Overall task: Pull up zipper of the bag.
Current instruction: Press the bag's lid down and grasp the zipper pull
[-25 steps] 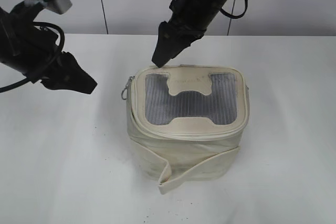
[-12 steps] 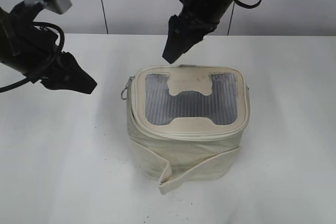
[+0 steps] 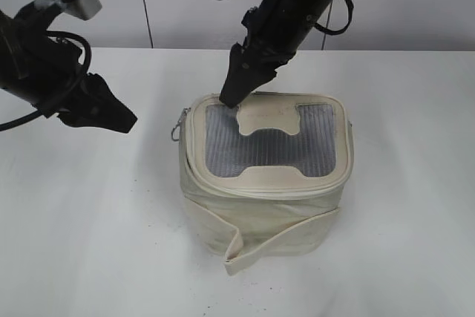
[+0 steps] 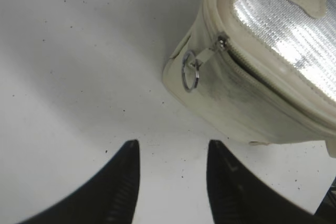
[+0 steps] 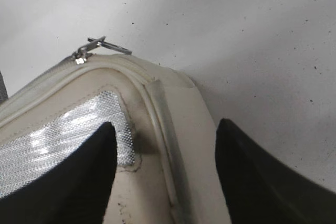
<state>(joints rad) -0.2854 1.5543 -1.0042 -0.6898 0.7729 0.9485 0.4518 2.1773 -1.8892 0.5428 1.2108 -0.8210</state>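
The bag (image 3: 266, 176) stands on the white counter (image 3: 89, 243), slightly right of centre and toward the near edge. A loose strap (image 3: 278, 243) wraps its lower body, with one end folded out at the near face. The lid faces the camera: a cream panel (image 3: 223, 150) carries a grey H-shaped mesh patch (image 3: 269, 139). The lid sits flat on the body, so the contents cannot be determined.

The zipper (image 4: 247, 64) follows the lid rim. In the left wrist view its teeth run from a slider at the left corner, where a silver pull ending in a ring (image 4: 190, 72) hangs free against the side wall. The track beyond that slider appears closed, though its full run is out of view.

The left end effector (image 4: 170, 174) hovers over the bare counter to the left of the bag, fingers apart and empty, near the ring but not touching it.

At the far-left corner of the lid, the right end effector (image 5: 163, 177) has its fingers apart, straddling the rim seam. The same silver pull (image 5: 97, 48) lies just beyond them, not gripped.

Procedure, as judged: advance the left end effector until the pull lies between the fingers, close firmly, then draw along the track line, not across it. Use the right end effector to steady the bag, since the light fabric is likely to shift.
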